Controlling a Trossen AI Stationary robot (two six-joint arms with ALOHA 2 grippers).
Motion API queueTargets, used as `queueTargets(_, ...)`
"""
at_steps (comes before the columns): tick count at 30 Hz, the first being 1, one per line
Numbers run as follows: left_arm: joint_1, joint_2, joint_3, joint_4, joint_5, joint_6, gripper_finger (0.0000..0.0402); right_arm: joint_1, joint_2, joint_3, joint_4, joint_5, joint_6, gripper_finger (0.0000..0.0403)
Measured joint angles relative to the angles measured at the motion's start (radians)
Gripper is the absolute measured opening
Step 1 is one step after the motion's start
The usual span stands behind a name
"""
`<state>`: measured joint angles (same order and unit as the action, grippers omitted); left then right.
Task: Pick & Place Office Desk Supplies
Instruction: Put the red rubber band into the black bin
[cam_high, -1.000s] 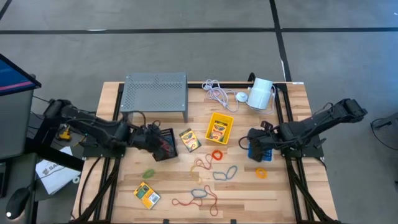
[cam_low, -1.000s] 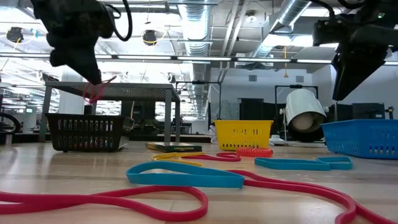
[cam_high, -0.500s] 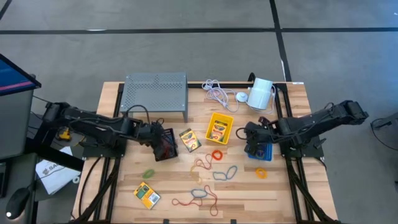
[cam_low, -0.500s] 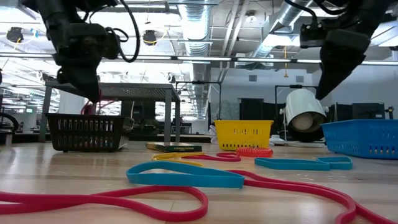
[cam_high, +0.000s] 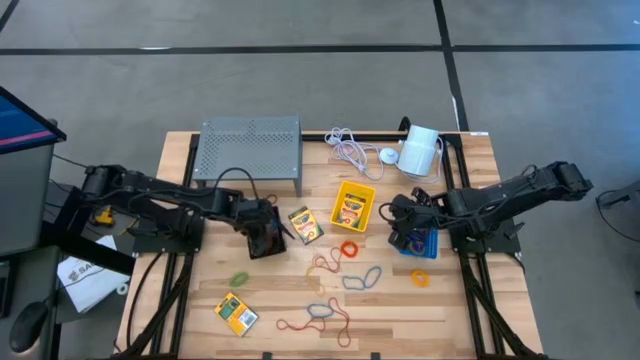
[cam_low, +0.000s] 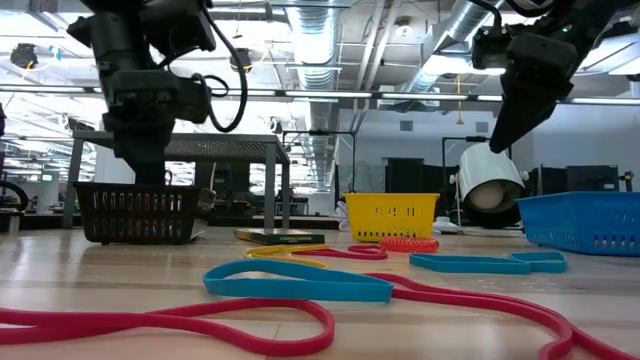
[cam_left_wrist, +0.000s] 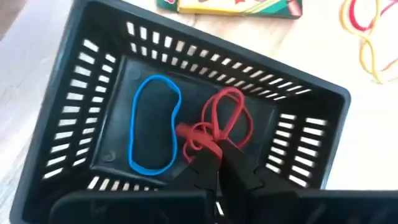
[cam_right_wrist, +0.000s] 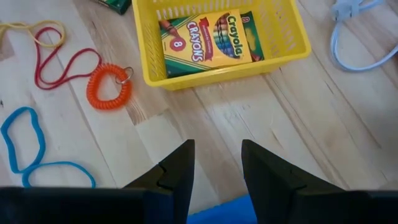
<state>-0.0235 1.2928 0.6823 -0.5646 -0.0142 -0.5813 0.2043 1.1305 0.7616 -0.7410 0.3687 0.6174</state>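
One red band sits bunched in the black bin beside a blue band; left tool is clamped on its knot. Probably light, floppy, snag-prone; pinching a bunched strand suits. Right tool, fingers apart and empty, hovers near the yellow bin.

Blue bin mostly behind right hand

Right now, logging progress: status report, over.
Left gripper shut on red band, down in black bin. Right gripper open, empty, beside yellow bin. Nothing blocking.
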Motion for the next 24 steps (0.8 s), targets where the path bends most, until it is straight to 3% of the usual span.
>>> queueTargets(15, 0.0, 0.002, 0.0, 0.01, 0.003, 0.005, 0.0009, 0.0, 0.0, 0.0, -0.002, 0.0, -0.019, 0.0127)
queueTargets(24, 0.0, 0.002, 0.0, 0.01, 0.05, -0.006, 0.0101, 0.0, 0.0, 0.0, -0.006, 0.0, -0.042, 0.0127)
